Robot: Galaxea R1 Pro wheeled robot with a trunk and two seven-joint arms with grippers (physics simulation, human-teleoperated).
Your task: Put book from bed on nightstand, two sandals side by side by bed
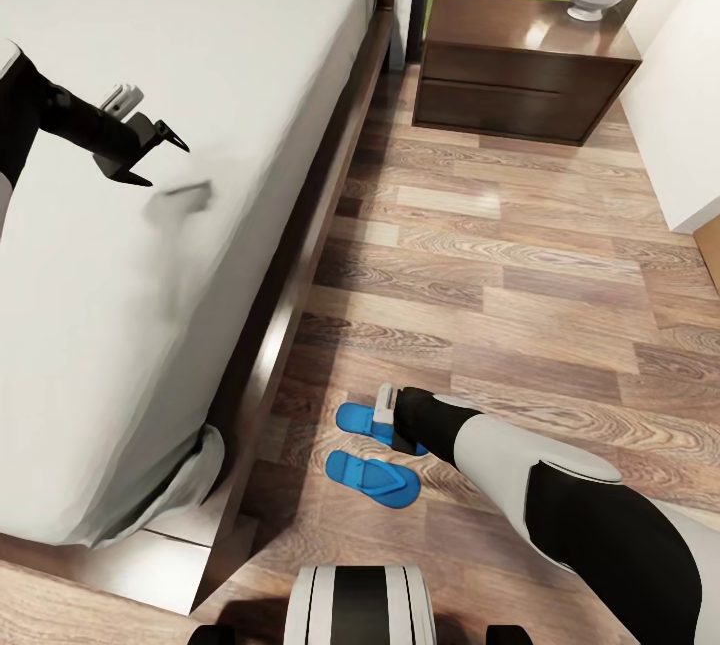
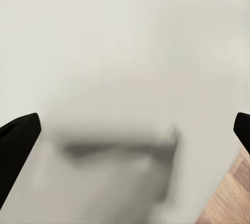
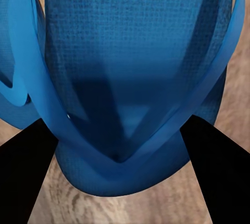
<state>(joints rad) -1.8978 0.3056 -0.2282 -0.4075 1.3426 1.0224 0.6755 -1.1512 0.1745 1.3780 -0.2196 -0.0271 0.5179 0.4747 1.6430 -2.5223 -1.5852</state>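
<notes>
Right, R jaws (image 1: 385, 422) are low over the far sandal (image 1: 362, 419), spread wide either side of its toe strap (image 3: 130, 146), nothing pinched yet. Prob lining it up beside the near sandal (image 1: 372, 478), both on the floor close by the bed (image 1: 180, 175). L jaws (image 1: 160, 157) gape empty above the mattress. Head cam gives the pair's layout; wrist cam gives strap detail. Book's unseen; nightstand (image 1: 520, 35) sits well beyond.
</notes>
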